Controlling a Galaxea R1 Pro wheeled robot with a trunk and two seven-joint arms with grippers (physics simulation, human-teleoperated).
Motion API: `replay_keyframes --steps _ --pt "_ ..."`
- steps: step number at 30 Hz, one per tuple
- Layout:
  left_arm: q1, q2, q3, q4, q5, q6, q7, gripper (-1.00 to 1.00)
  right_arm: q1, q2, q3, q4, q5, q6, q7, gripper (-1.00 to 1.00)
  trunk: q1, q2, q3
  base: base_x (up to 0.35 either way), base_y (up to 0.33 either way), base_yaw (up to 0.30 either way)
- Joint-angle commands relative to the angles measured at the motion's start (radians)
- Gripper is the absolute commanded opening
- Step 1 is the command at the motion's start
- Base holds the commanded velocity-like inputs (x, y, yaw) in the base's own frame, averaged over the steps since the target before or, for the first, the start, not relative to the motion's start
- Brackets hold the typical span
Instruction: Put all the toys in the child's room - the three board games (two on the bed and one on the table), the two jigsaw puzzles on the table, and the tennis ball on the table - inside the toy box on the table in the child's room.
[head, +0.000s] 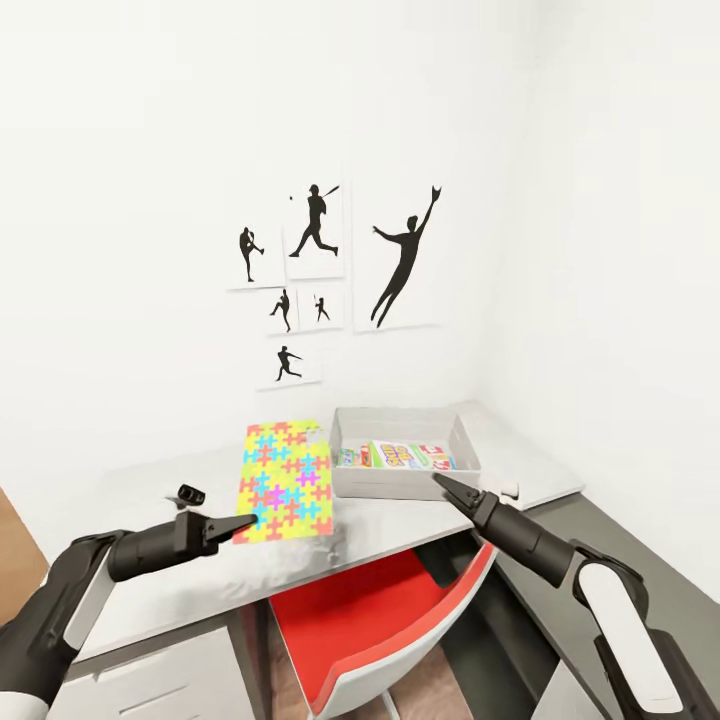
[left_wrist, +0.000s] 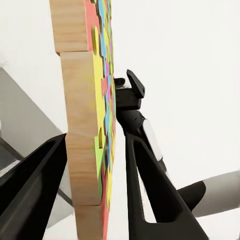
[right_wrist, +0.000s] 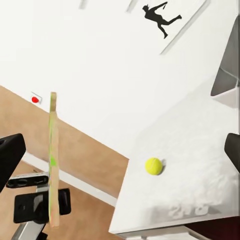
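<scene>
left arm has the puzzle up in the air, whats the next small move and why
Probably swing the left gripper rightward toward the toy box: its fingers clamp the jigsaw puzzle, which hangs above the table, left of the box, not over it.

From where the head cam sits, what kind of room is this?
Likely a child's bedroom or study corner: baseball silhouette prints on the wall, a pale grey desk with a red chair, and a toy box holding game boxes.

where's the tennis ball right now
In the right wrist view, the small yellow-green tennis ball sits on the pale grey table top, near the table's edge and apart from the upright multicoloured jigsaw puzzle.
</scene>
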Motion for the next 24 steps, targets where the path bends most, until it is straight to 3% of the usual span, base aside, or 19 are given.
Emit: replay_keyframes --steps 1,5,19,24 --pt "-0.001 0.000 0.005 0.000 0.000 0.008 -0.002 -1.00 -0.001 -0.003 -0.002 0.000 0.001 0.006 0.002 1.00 0.000 -0.002 -0.002 0.000 0.000 0.000" --pt "-0.001 -0.001 0.027 0.000 -0.003 0.005 -0.002 -1.00 -0.001 -0.005 -0.003 0.000 0.001 0.005 0.003 1.00 0.000 -0.002 -0.002 0.000 0.000 0.000" --pt "-0.001 -0.001 0.030 0.000 -0.005 0.003 -0.002 -1.00 -0.002 -0.006 -0.004 0.000 0.001 0.006 0.005 1.00 0.000 -0.002 -0.002 0.107 -0.045 0.000" --pt "-0.001 -0.001 0.030 0.000 -0.005 0.002 -0.002 -1.00 -0.002 -0.006 -0.026 0.000 0.001 0.007 0.007 1.00 0.000 -0.002 -0.002 0.140 -0.053 0.000"
